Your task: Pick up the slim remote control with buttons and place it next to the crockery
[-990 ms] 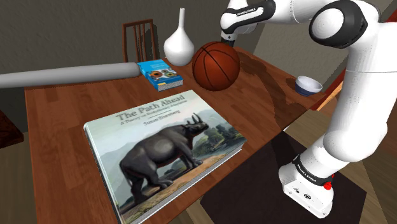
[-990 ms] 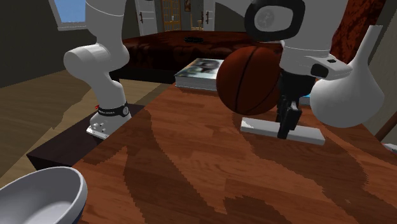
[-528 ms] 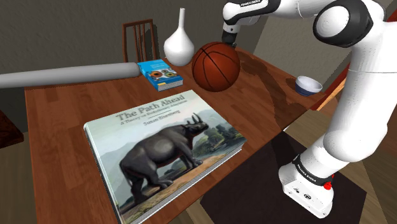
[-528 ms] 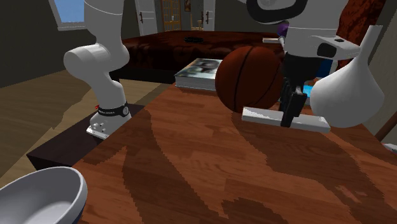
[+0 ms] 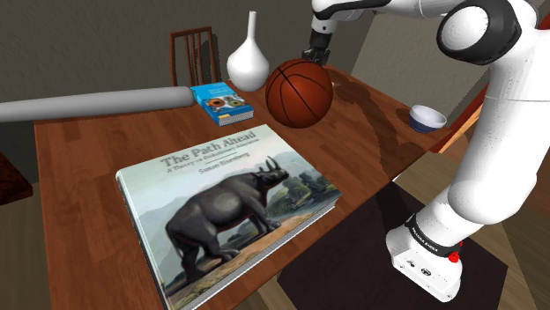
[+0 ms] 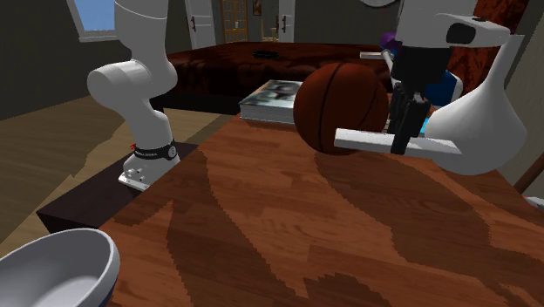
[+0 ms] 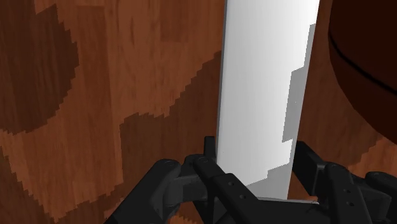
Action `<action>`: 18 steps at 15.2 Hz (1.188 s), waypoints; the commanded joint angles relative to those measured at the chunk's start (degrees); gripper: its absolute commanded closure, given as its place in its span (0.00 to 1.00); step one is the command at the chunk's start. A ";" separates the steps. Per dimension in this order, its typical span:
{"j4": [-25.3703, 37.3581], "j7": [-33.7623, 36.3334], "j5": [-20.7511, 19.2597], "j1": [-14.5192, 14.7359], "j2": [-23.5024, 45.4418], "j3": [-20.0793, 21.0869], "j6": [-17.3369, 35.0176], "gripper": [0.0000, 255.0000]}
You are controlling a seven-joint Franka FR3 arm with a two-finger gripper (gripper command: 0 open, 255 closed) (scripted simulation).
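The remote [image 6: 366, 139] is drawn as a plain white slim bar, and it hangs level above the wooden table [image 6: 261, 235]. My black gripper [image 6: 403, 144] is shut on it near its middle, just beside a brown basketball [image 6: 342, 106]. In the wrist view the fingers clasp the white remote [image 7: 267, 89] at the gripper [image 7: 257, 175], with tabletop below. In the shoulder view the gripper [image 5: 315, 55] is high behind the basketball [image 5: 300, 92]. The crockery, a white bowl [image 5: 427, 117], sits at the table's right corner there, and the bowl [image 6: 52, 270] is near the camera in the second exterior view.
A white vase [image 5: 247, 63] stands behind the ball, close to the held remote. A large rhino-cover book [image 5: 229, 207], a small blue book [image 5: 220, 101] and a long grey cylinder [image 5: 97, 104] take up the table's left half. A chair [image 5: 192, 48] stands behind.
The gripper has risen with the remote, lifting it off the table to about the ball's lower part. The basketball, vase and bowl have stayed put.
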 commanded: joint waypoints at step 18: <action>-8.02 -15.10 0.55 -9.79 -8.44 -5.12 -0.38 1.00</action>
